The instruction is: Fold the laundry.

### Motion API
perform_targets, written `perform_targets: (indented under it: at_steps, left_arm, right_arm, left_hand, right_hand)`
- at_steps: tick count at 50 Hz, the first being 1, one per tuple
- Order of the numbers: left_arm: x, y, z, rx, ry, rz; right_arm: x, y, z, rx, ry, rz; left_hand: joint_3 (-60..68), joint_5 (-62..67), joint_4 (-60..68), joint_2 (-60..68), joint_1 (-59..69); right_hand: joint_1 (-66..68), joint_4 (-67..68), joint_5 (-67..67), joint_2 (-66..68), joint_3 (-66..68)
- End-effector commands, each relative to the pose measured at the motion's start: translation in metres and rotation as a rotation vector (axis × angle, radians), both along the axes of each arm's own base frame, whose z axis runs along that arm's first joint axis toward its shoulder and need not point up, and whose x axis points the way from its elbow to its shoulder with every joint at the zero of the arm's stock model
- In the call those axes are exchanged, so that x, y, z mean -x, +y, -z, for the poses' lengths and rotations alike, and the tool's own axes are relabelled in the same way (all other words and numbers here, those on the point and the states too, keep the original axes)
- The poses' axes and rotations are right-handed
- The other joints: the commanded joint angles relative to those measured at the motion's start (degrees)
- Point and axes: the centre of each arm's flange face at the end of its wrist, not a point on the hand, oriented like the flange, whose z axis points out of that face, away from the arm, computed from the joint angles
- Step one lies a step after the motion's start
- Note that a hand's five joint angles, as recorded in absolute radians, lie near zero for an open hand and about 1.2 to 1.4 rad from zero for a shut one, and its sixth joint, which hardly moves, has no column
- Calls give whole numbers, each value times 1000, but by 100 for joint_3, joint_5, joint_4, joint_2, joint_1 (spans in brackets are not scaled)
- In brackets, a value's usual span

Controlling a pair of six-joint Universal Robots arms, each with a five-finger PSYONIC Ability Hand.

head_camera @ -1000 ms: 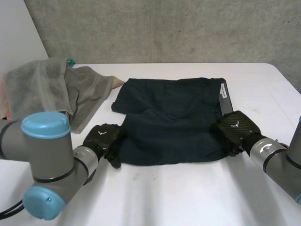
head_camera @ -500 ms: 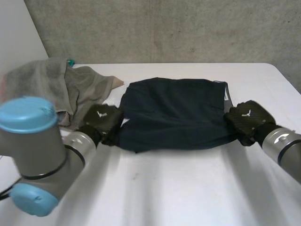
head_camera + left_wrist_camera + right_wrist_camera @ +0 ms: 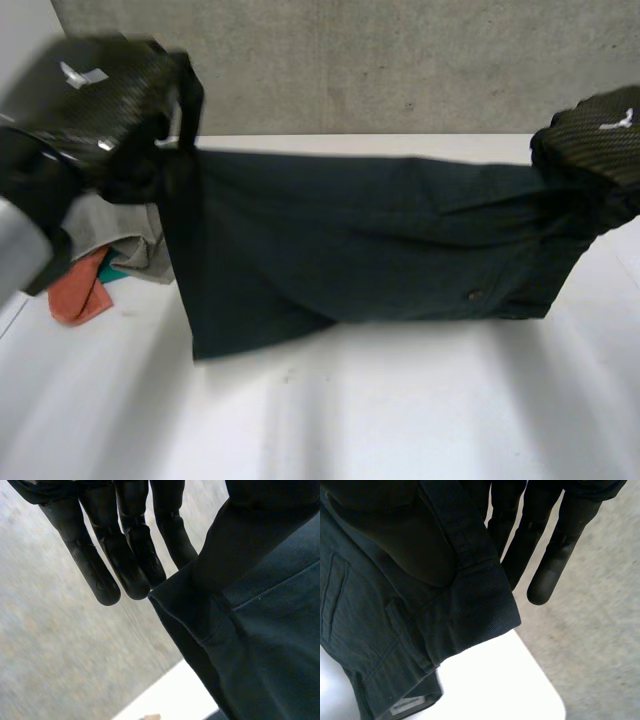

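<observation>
A pair of dark shorts [image 3: 360,240] hangs spread above the white table [image 3: 400,410], stretched between my two raised hands. My left hand [image 3: 95,95] is high at the near left and pinches the garment's left end. In the left wrist view its straight fingers [image 3: 120,565] lie against a hemmed edge of the shorts [image 3: 260,630]. My right hand [image 3: 600,130] holds the right end at about the same height. In the right wrist view its fingers [image 3: 545,555] run behind the waistband [image 3: 465,605], where a white label [image 3: 405,707] shows. The lower edge hangs just over the table.
A grey towel [image 3: 130,235] lies at the far left of the table, partly behind the shorts and my left hand. An orange cloth [image 3: 80,295] and a teal scrap [image 3: 112,272] lie beside it. A concrete wall stands behind the table.
Both hands closed on the ends of the shorts and rose toward the camera. The shorts left the table, where they lay flat, and now hang stretched between the hands.
</observation>
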Motion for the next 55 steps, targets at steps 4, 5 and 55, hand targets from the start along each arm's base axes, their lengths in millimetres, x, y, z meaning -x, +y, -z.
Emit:
perform_targets:
  at_steps: [4,5,55]
  left_arm:
    - [48,-83,75,-97,-67,5]
    - [52,-91,80,-94,-67,2]
    - [102,-122,147,-9,-127,58]
  right_arm:
    - [-8,-54,78,-174,27,23]
    - [-8,-59,82,-169,26,32]
    - [13,-52,177,-296,-108,251]
  left_hand:
    - [1193,1357,1141,1156,1422]
    - [1193,1357,1141,1156,1422]
    - [-5803,-5638,-5854,-5840,-5573]
  right_hand:
    - [1644,1143,1231,1333,1246]
    - [1644,1143,1231,1333,1246]
    - [-4002,-4503,-4415,-4313,-4400]
